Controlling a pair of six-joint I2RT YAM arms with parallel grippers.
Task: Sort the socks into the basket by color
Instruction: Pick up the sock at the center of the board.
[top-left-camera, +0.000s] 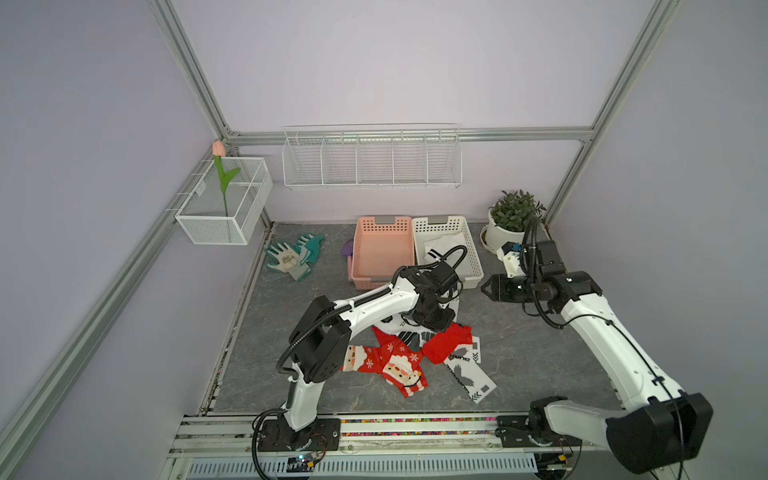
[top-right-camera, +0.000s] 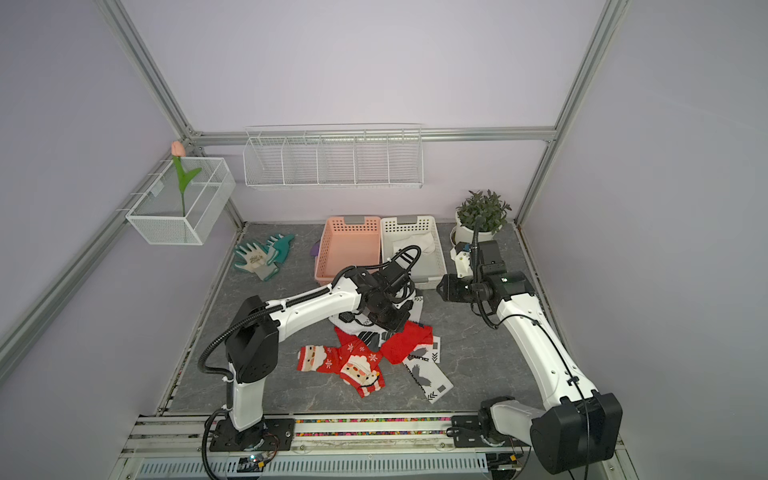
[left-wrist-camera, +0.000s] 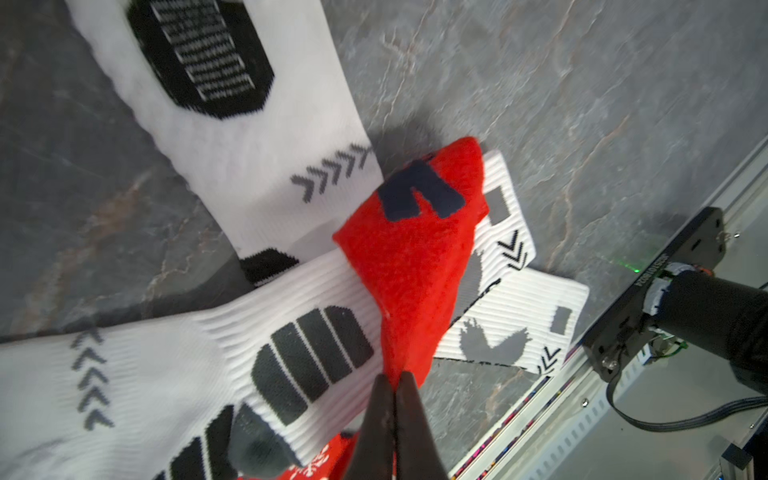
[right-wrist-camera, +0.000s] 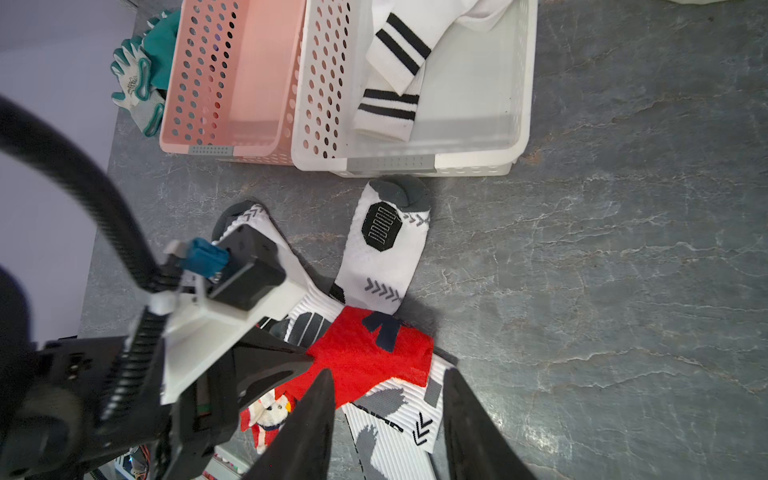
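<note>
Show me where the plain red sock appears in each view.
In a top view: red sock mid-table, in the pile.
In a top view: red sock, same spot.
Left wrist: red sock, centre.
Right wrist: red sock, just past the right gripper.
Landmark: bird-print socks under it.

red socks (top-left-camera: 446, 345): 3 | white socks (right-wrist-camera: 384, 253): about 4 | baskets (top-left-camera: 382, 226): 2 | gloves (top-left-camera: 291, 257): 2 | potted plant (top-left-camera: 515, 212): 1
</note>
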